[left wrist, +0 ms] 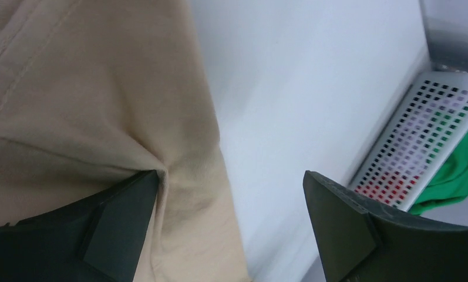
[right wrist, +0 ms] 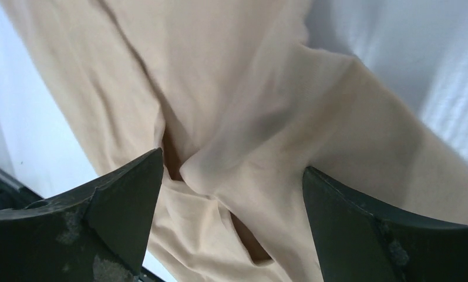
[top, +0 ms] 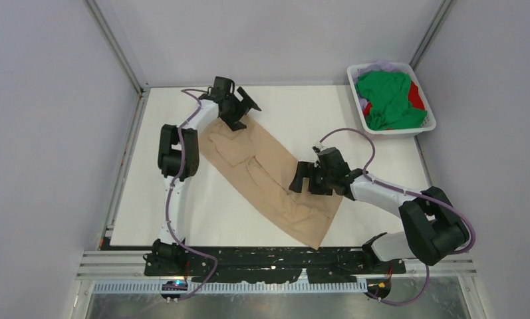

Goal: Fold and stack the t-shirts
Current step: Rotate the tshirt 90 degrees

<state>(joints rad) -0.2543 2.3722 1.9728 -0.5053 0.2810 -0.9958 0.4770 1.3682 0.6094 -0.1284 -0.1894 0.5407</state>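
First shirt part-folded, nothing stacked yet.
Slantwise across the tabletop [top: 182, 212] from near edge toward far-left corner, beige-tan t-shirt [top: 268, 176] in a long band; over its near half, right hand [right wrist: 231, 173] spread open, gripping nothing; at its far end, left hand [left wrist: 231, 179] likewise released, one finger [left wrist: 120, 223] touching cloth. Left to fold, in the basket [top: 425, 126] at the far-right corner: green t-shirt [top: 388, 100], red t-shirt [top: 416, 96], lilac t-shirt [top: 380, 66].

My left arm reaches far forward, left claw [top: 243, 111] spread wide and tilted downward. My right arm bends inward at the elbow, right claw [top: 307, 179] spread wide too.
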